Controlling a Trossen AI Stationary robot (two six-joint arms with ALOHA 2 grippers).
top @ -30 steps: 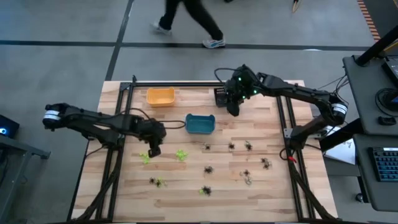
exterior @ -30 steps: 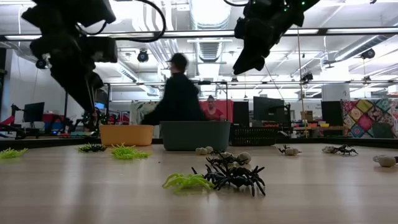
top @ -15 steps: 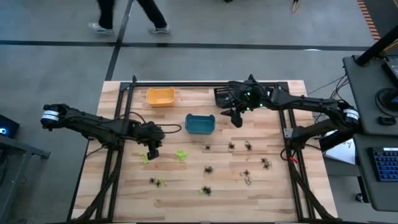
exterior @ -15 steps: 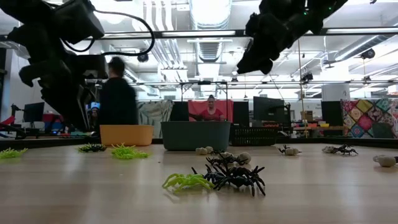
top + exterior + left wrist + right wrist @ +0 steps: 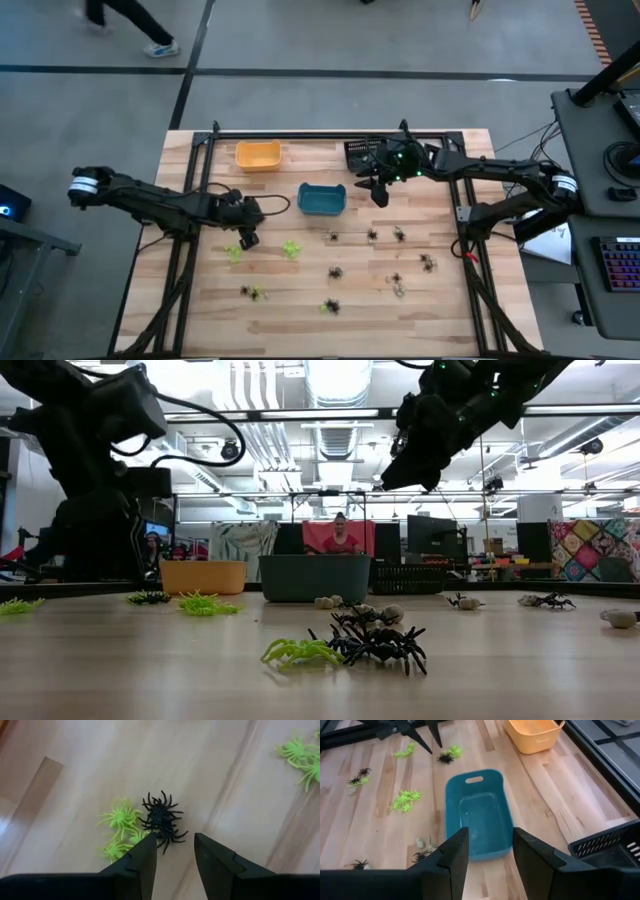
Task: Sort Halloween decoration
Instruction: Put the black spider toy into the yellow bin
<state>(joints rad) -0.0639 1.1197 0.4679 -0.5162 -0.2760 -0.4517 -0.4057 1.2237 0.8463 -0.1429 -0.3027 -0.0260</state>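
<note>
Left gripper [image 5: 173, 851] jaws parted, empty, just over black spider [image 5: 161, 817] beside green ones, near teal bin [image 5: 322, 200] | right gripper [image 5: 488, 847] parted to the right of that bin | we judge it light, springy (pinch body, legs snag)

pale wood-plank table [image 5: 440, 300], smooth and faintly shiny; teal bin [image 5: 479, 815] and orange bin [image 5: 534, 734] in smooth matt plastic; spiders [image 5: 161, 818] of shiny spiky plastic.
</note>
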